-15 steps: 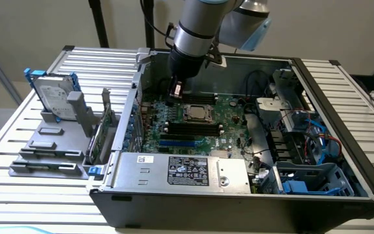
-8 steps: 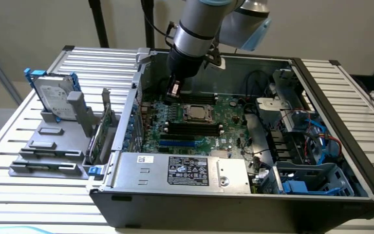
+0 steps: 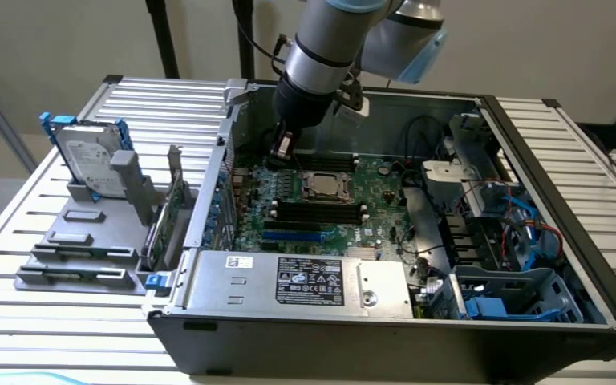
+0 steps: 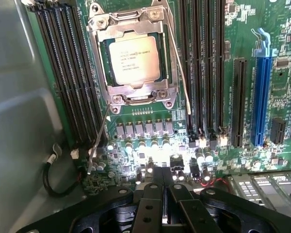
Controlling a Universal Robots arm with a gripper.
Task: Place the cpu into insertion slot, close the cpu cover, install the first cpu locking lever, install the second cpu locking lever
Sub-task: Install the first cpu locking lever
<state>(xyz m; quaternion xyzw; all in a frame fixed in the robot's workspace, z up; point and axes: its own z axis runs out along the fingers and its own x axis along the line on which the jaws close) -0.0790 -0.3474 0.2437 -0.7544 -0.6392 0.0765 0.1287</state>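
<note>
The small flat square chip with a pale tan face (image 4: pixel 135 59) sits in the square silver-framed socket (image 4: pixel 117 99) on the green circuit board (image 4: pixel 242 29). The silvery cut-out cover plate (image 4: pixel 136 87) lies flat over the chip's edges. Two thin wire levers (image 4: pixel 179 73) angle away from the frame, one on each side. The black jaws are pressed together and hold nothing; they hover near the socket, clear of it, above a row of small capacitors (image 4: pixel 140 128).

The open black computer case (image 3: pixel 394 353) also holds long black memory slots (image 4: pixel 72 73), a labelled silver box (image 3: pixel 308 281) and a blue-grey drive cage (image 3: pixel 512 293). Outside the case, on the slatted metal counter (image 3: pixel 30 321), a grey plastic tray (image 3: pixel 83 241) holds an upright hard drive (image 3: pixel 89 156).
</note>
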